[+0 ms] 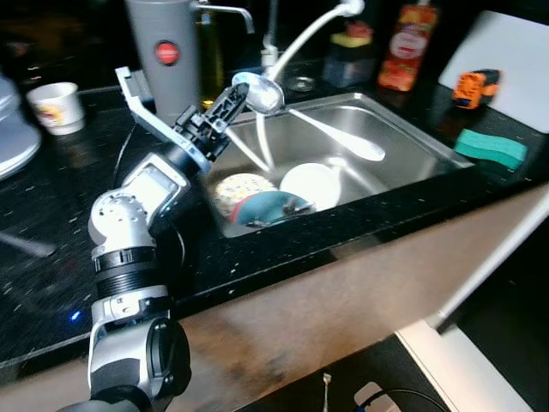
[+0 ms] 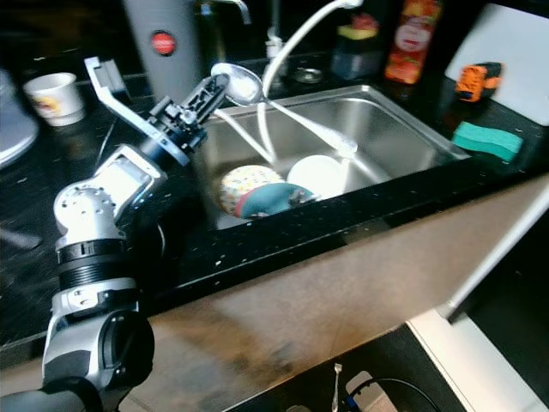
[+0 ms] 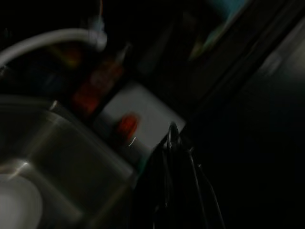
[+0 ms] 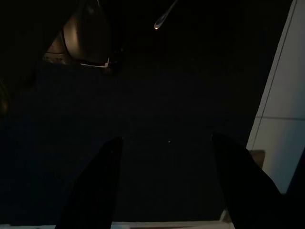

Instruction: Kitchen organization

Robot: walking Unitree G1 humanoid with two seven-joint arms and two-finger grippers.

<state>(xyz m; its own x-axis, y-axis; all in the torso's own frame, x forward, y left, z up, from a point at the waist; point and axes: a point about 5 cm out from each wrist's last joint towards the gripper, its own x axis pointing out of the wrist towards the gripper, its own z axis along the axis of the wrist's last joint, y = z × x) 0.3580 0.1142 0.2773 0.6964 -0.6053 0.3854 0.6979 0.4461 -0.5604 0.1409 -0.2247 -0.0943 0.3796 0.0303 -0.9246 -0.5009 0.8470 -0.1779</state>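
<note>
My left gripper is raised over the far-left corner of the steel sink and is shut on a long metal spoon. The spoon's bowl sits at the fingertips and its handle slants out over the basin. In the sink lie a patterned bowl, a teal bowl and a white bowl. A white faucet hose curves down into the basin. In the dark left wrist view the fingers are pressed together. My right gripper hangs open over dark floor.
On the black counter stand a grey canister with a red dot and a white cup. A teal sponge lies right of the sink. Behind it are an orange tool on a white board and a red bottle.
</note>
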